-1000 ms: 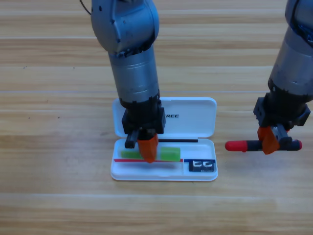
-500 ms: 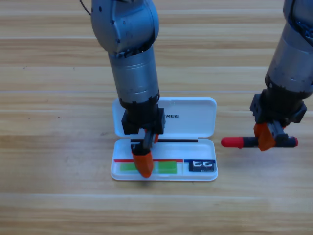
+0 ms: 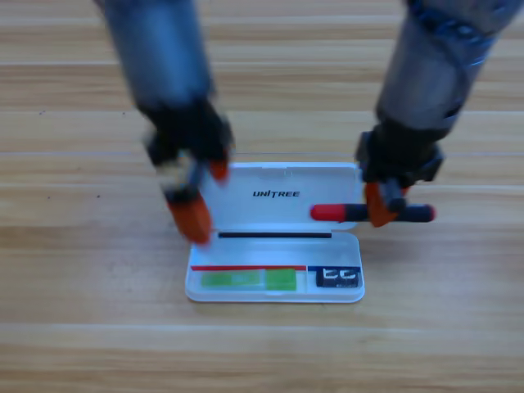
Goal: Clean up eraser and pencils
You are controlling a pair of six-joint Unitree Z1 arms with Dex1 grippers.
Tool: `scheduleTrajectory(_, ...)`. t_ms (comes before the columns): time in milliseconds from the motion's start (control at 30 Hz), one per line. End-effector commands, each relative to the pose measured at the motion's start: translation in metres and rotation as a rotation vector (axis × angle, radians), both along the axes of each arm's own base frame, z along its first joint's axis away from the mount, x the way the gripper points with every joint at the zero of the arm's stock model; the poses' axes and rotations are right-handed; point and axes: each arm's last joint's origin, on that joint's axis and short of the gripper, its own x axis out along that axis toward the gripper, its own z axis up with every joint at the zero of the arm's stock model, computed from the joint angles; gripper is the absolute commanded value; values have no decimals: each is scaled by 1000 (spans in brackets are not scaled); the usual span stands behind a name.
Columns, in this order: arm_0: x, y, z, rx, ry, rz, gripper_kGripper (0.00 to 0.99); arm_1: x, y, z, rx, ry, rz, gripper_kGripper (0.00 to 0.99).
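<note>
The white case (image 3: 354,290) lies open at the table's middle. Its tray holds the light-green pencil (image 3: 248,280) on the left and the dark eraser (image 3: 337,277) with white markings on the right. My right gripper (image 3: 381,205) is shut on the black pencil with the red end (image 3: 332,213), carrying it level above the right part of the case's lid (image 3: 282,184). My left gripper (image 3: 195,205) is lifted off the tray, above the case's left edge, open with nothing between its orange fingers.
Bare wooden table surrounds the case on all sides. Both grey arms reach down from the top edge, one on each side of the case.
The left gripper has let go of the green pencil in the tray and risen up and to the left. The right gripper has carried the black pencil leftward, over the lid.
</note>
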Motion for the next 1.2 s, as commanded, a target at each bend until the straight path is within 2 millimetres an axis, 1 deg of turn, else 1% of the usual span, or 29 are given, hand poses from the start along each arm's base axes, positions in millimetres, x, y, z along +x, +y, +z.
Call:
scheduleTrajectory(33, -6, 112, 81, -123, -152, 167, 990, 1, 50, -44, -96, 36, 51, 0)
scheduleTrajectory(100, -5, 145, 91, -165, -173, 203, 990, 5, 62, -50, -96, 30, 53, 0)
scheduleTrajectory(167, -2, 177, 96, -201, -188, 237, 990, 8, 72, -56, -100, 25, 54, 0)
scheduleTrajectory(200, 1, 192, 95, -217, -188, 251, 990, 9, 76, -59, -104, 25, 57, 0)
scheduleTrajectory(267, 8, 219, 91, -252, -178, 283, 990, 12, 84, -64, -106, 22, 60, 0)
scheduleTrajectory(333, 13, 241, 83, -292, -172, 307, 990, 12, 91, -69, -107, 18, 61, 0)
scheduleTrajectory(433, 21, 263, 69, -332, -147, 322, 990, 14, 99, -76, -112, 18, 60, 0)
scheduleTrajectory(500, 24, 271, 61, -342, -131, 322, 990, 15, 102, -79, -118, 16, 60, 0)
scheduleTrajectory(567, 26, 273, 56, -341, -120, 320, 990, 15, 105, -81, -118, 15, 55, 0)
scheduleTrajectory(733, 26, 274, 48, -343, -93, 318, 990, 15, 106, -86, -126, 18, 44, 0)
scheduleTrajectory(867, 26, 273, 46, -353, -81, 317, 990, 15, 106, -88, -135, 23, 29, 0)
scheduleTrajectory(1200, 25, 273, 44, -355, -74, 316, 990, 9, 107, -84, -137, 32, 17, 0)
